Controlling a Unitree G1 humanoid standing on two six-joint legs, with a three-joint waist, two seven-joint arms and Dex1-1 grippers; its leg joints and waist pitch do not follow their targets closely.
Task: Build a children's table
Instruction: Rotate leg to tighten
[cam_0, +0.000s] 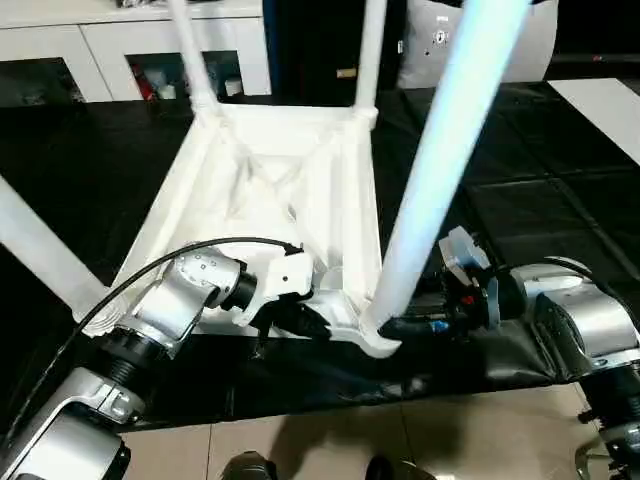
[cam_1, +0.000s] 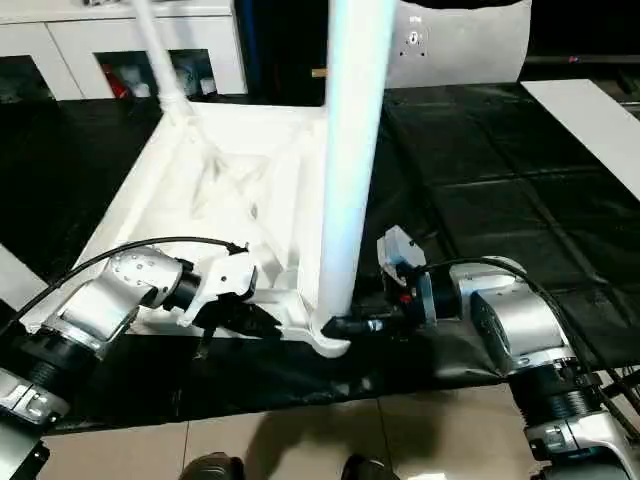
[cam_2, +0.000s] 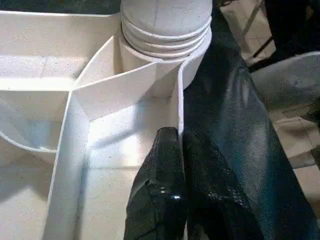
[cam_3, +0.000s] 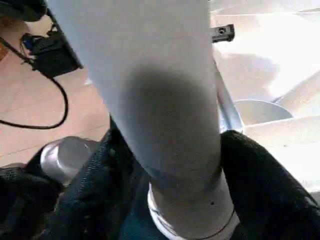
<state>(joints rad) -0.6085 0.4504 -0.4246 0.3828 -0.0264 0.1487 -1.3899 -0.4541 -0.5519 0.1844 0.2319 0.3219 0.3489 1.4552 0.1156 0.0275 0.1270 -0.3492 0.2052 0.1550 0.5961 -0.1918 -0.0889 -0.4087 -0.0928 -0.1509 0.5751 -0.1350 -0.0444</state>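
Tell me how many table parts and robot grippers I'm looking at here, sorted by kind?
Table top, lying upside down: 1
Table legs, standing in its corner sockets (near right, far right, far left, near left): 4
Robot grippers (left gripper, right gripper): 2
Total: 7

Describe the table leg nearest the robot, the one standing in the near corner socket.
The near leg is a long, round, smooth white plastic post, tapering as it rises and leaning slightly. Its ridged base sits in the rounded corner socket of the upturned table top, which lies ribbed side up on black sheeting. The right hand brackets its base, one finger on each side. The left hand pinches the top's rim beside it.
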